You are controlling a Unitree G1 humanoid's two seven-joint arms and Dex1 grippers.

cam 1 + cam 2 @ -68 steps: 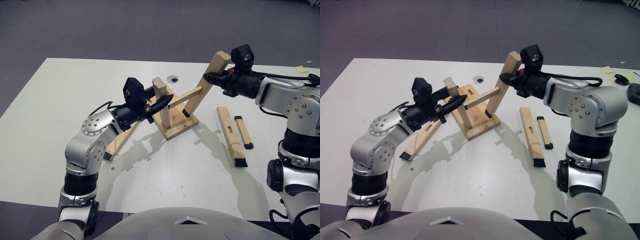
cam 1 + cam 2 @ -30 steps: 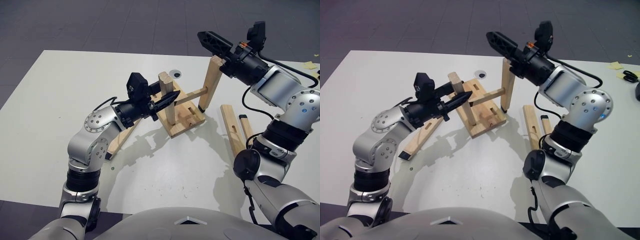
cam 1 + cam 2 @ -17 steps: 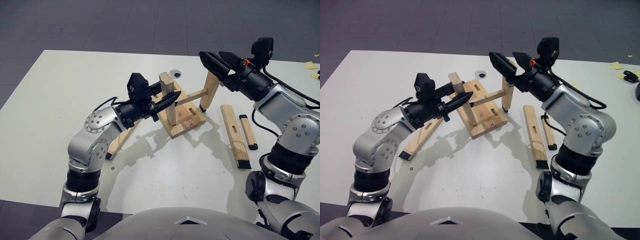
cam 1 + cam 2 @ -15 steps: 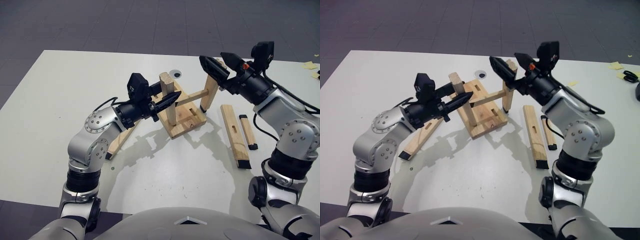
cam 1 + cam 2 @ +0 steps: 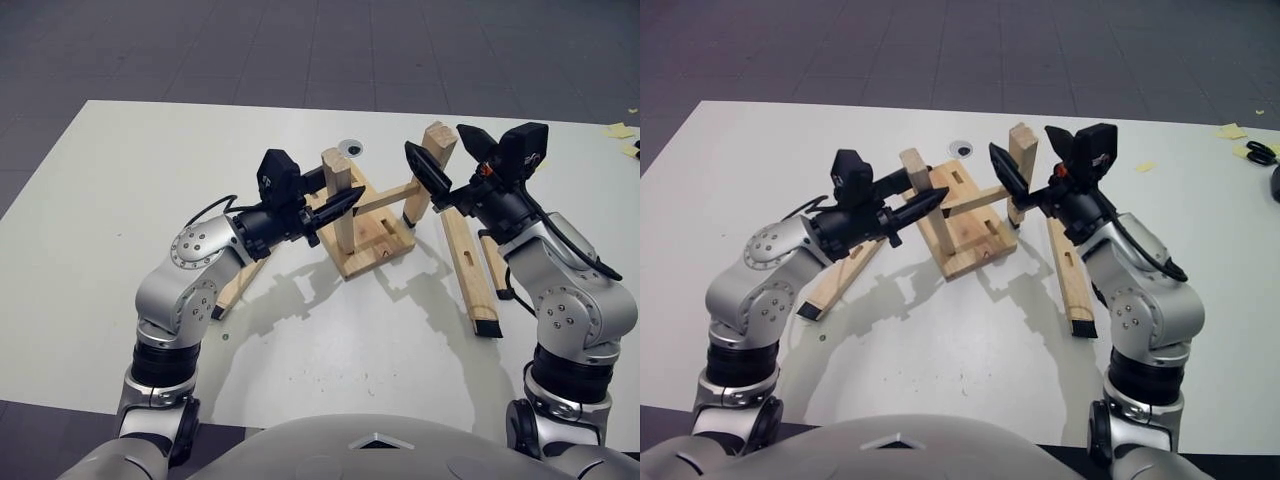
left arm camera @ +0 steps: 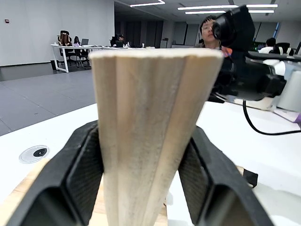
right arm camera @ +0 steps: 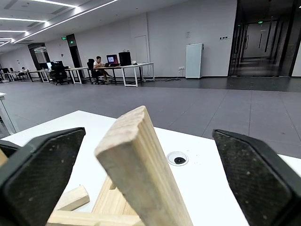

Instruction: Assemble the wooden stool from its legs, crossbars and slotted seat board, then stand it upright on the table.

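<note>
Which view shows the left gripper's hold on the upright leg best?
The left wrist view: the left gripper clamps both fingers against the leg, close up. Both eye views show that hold small, side-on.

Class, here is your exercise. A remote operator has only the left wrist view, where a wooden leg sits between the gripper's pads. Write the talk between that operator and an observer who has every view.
Operator: My left gripper clamps the near leg. What is the other arm doing?
Observer: The right gripper is open, with a finger on either side of the far leg and neither touching it.
Operator: Which parts are not yet fitted?
Observer: A loose leg and a short crossbar lie flat on the table by the right arm. A spare leg lies under the left arm.
</note>
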